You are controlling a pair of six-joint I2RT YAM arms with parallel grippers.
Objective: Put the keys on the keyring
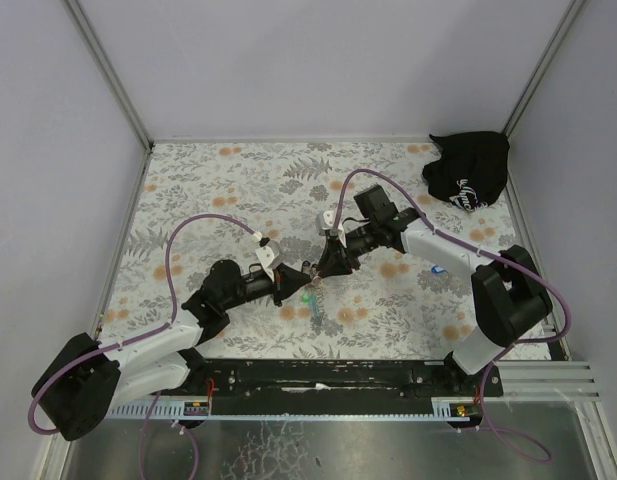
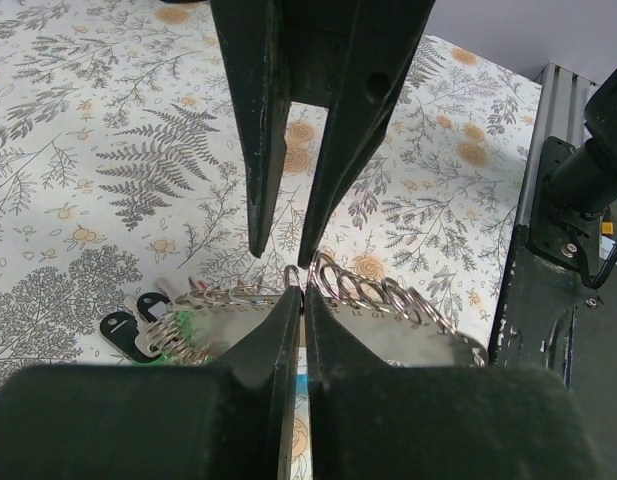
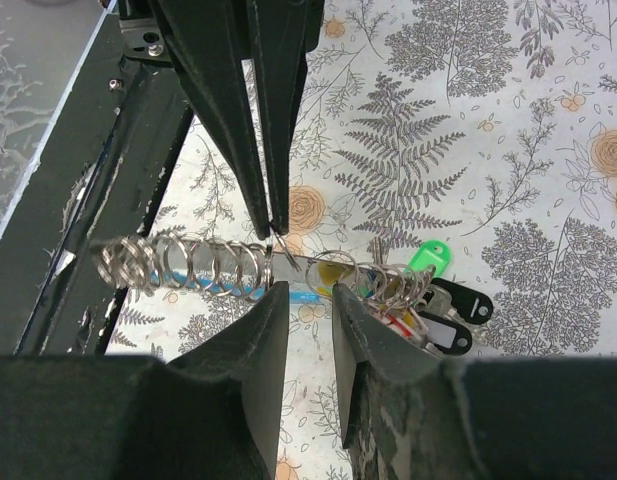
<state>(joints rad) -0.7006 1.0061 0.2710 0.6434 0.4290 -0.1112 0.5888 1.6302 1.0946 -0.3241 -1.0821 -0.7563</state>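
Note:
The keyring (image 3: 188, 266) is a flat metal strip strung with several split rings, with a light-blue strap under it and a green tag (image 3: 428, 258) at one end. In the top view it hangs between both grippers (image 1: 313, 293). My left gripper (image 2: 304, 292) is shut, pinching one thin split ring (image 2: 292, 274) at its tips. My right gripper (image 3: 310, 290) faces it across the strip, jaws partly apart, bare cloth showing in the gap. A yellow key head (image 3: 335, 272) sits in a ring just past the right fingertips. The blue key is not clear among the black-tagged keys (image 3: 458, 303).
A black cloth bag (image 1: 468, 172) lies at the far right corner. The flowered cloth (image 1: 238, 180) covers the table inside grey walls. A black rail (image 1: 328, 385) runs along the near edge.

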